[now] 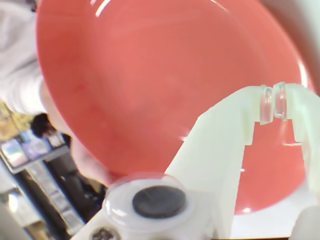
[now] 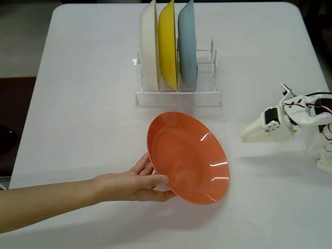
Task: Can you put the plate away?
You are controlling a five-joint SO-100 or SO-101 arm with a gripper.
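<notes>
Fingers of the gripper point(image 1: 274, 107) touch at the tips, closed on nothing. A hand point(image 2: 129, 185) at the lower left holds the plate point(image 2: 188, 157) tilted up mid-frame. Behind, the rack point(image 2: 177, 96) has an empty slot. Grabbing comes first, I think: open wide and reach the rim.
</notes>
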